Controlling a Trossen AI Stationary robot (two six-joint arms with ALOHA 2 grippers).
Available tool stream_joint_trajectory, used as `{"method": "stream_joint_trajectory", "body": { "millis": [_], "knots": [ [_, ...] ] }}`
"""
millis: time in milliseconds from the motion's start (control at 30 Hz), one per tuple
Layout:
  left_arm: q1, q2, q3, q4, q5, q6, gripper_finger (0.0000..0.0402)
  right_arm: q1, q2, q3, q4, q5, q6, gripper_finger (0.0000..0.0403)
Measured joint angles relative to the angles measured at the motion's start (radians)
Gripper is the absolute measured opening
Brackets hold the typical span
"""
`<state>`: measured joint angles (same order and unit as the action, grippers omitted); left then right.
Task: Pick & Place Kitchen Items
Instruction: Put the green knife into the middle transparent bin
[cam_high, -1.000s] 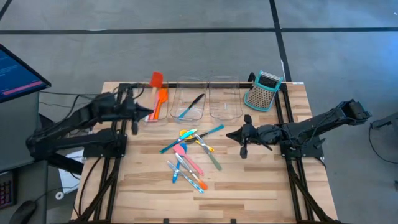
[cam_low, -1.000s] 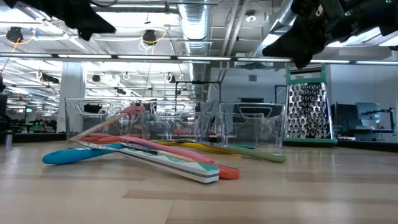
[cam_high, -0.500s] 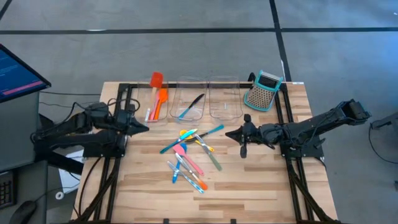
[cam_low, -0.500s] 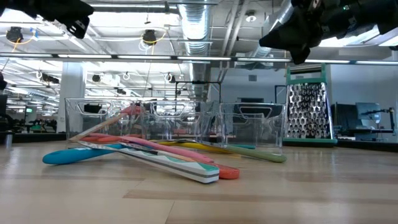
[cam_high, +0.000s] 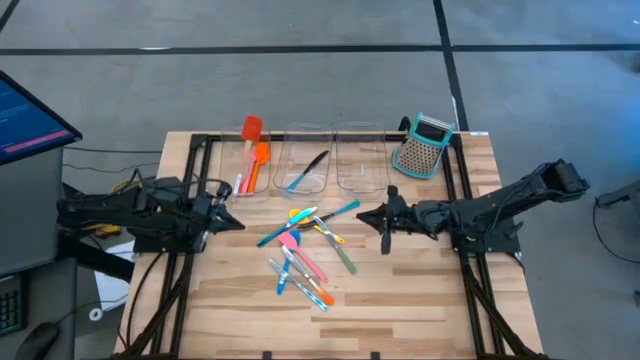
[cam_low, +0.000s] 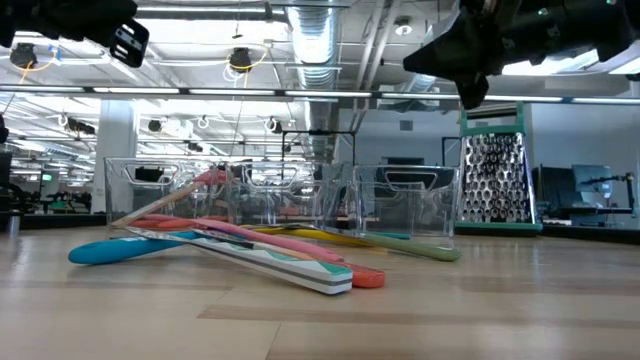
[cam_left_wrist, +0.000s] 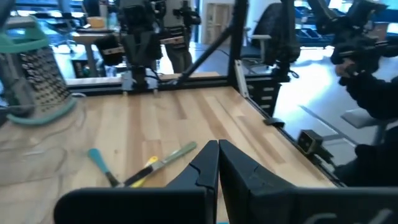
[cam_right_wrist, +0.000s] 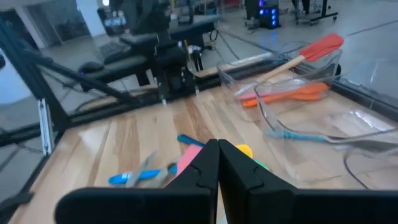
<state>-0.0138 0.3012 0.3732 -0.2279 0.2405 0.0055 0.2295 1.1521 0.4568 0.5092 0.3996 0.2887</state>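
utensils (cam_high: 305, 250) mid-table, bins (cam_high: 312, 160) behind, grater (cam_high: 422, 146) right of bins

Pink spoon (cam_right_wrist: 189, 157) partly hidden behind right tool (cam_right_wrist: 218, 163).

You see two matte black jointed arms; each tapers to a tool, left tool (cam_high: 232, 223) and right tool (cam_high: 366, 217), with two dark wedge-shaped fingers (cam_left_wrist: 205, 163) pressed together.
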Motion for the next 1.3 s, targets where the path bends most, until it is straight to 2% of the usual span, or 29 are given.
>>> {"method": "stream_joint_trajectory", "body": {
  "millis": [233, 467, 533, 667, 767, 867, 967, 1300],
  "knots": [
    [-0.049, 0.0, -0.002, 0.007, -0.008, -0.004, 0.0001, -0.001, 0.157, 0.086, 0.022, 0.077, 0.001, 0.0],
    [-0.052, 0.0, -0.002, 0.003, -0.013, -0.004, 0.0001, 0.001, 0.313, 0.247, 0.016, 0.081, 0.001, 0.0],
    [-0.052, 0.0, -0.002, 0.0, -0.013, -0.004, 0.0001, 0.01, 0.352, 0.304, -0.031, 0.082, 0.007, 0.0],
    [-0.052, 0.0, -0.002, -0.003, -0.013, -0.004, 0.0001, 0.042, 0.412, 0.454, -0.347, 0.165, 0.171, 0.0],
    [-0.052, 0.0, -0.002, -0.016, -0.012, -0.004, 0.0001, 0.069, 0.459, 0.582, -0.669, 0.228, 0.385, 0.0],
    [-0.052, 0.0, -0.002, -0.034, -0.012, -0.004, 0.0001, 0.087, 0.507, 0.693, -0.92, 0.227, 0.63, 0.0],
    [-0.052, 0.001, -0.002, -0.042, -0.012, -0.004, 0.0001, 0.107, 0.565, 0.79, -1.051, 0.187, 0.787, 0.0],
    [-0.051, 0.003, -0.002, -0.041, -0.008, -0.004, 0.0001, 0.136, 0.787, 1.079, -1.45, 0.062, 1.09, 0.0]
  ]
}}
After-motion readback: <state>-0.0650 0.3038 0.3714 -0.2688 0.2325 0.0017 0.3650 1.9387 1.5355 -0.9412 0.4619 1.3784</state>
